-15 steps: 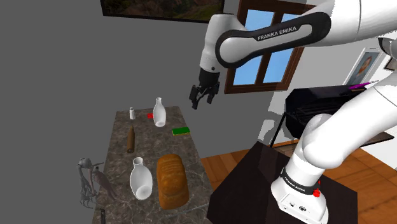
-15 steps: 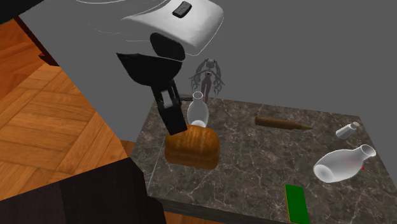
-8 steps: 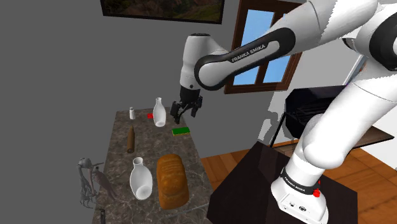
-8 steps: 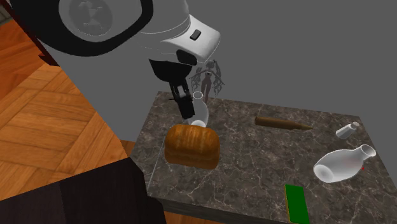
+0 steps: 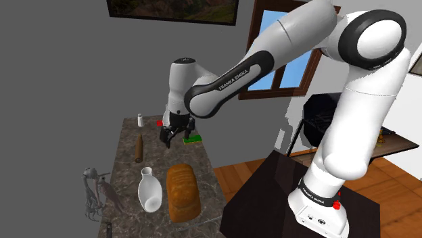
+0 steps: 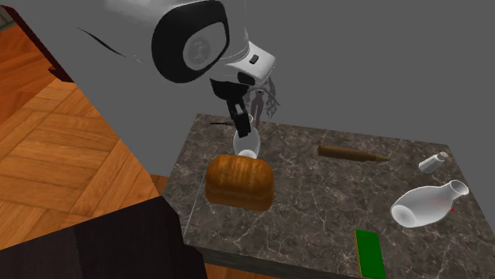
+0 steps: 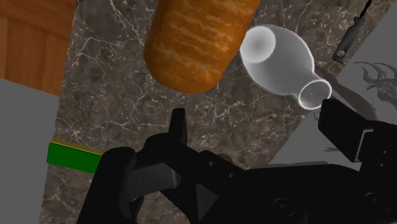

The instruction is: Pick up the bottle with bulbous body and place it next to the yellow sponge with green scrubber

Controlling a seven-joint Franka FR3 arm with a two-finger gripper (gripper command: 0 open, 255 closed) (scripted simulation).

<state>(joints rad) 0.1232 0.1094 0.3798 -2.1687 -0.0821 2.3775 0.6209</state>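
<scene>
My gripper (image 5: 174, 137) hangs open above the dark marbled table (image 5: 128, 169). Its two black fingers (image 7: 178, 130) are spread wide with nothing between them.

The bulbous bottle (image 7: 280, 63), pale and glassy white, stands upright on the table below me and a little ahead of my fingertips. In the wrist view its mouth sits close to one finger, but I touch no part of it. In the second exterior view my fingers show in front of its neck.

A brown loaf of bread (image 7: 197, 38) lies just beside the bottle, on the side toward my other finger.

The sponge (image 7: 73, 156), green on top with a thin yellow edge, lies on the table off to that same side of me, nearer my wrist than my fingertips. It is well apart from the bottle. In the shoulder view my gripper partly covers the sponge, and I cannot tell how high above it I am.

Beyond the sponge from me, a second bottle (image 6: 428, 204) of much the same shape rests near it. A brown rod (image 6: 353, 153) and a small white bottle (image 6: 432, 163) sit further along the table. A grey spindly figurine (image 5: 91, 193) stands past the bulbous bottle, at the table's edge.
</scene>
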